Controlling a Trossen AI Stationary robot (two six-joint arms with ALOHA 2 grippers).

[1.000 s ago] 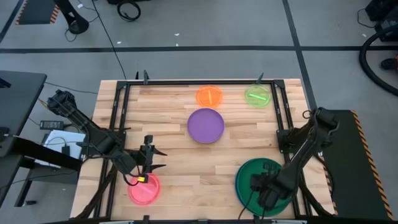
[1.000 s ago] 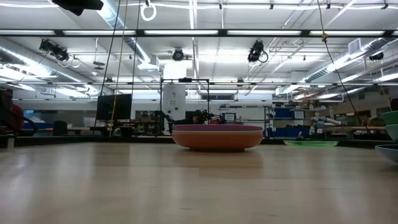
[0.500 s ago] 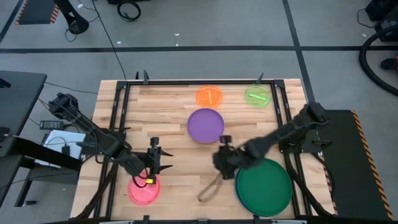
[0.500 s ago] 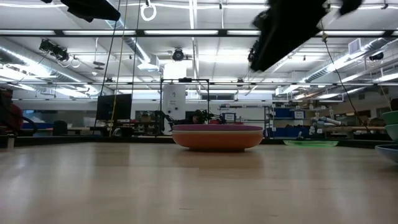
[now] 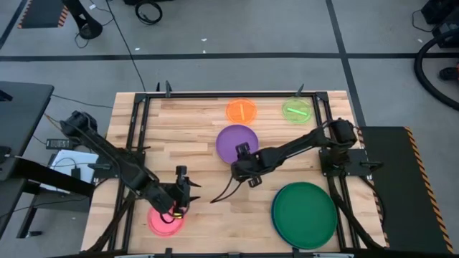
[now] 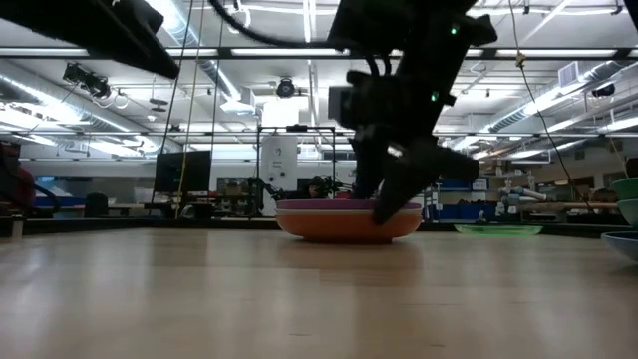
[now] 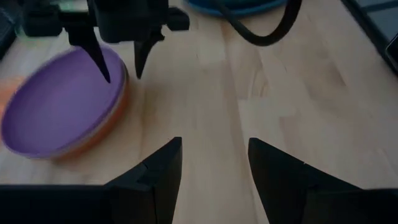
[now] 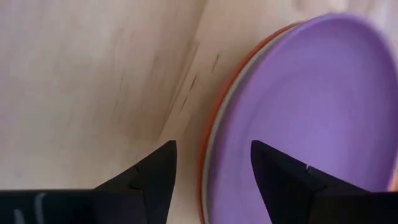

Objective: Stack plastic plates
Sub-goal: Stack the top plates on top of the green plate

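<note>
A purple plate tops a stack with a cream and a red-orange plate at mid-table. My right gripper is open at the stack's near rim. In the right wrist view one finger stands over the purple plate and one outside it. I see no touch. My left gripper is open and empty, just right of the pink plate at the near left. The dark green plate lies at the near right. The orange and lime plates lie at the far edge.
A black frame runs round the wooden table top. The large plates show stacked at the low view's right edge. Bare wood lies between the pink and green plates. The room beyond holds shelves and equipment.
My right gripper has left the green plate at the near right, swung toward the table's left and far edge, and come down at the purple stack's near rim. My left gripper has shifted a little toward the table's right and near edge beside the pink plate.
</note>
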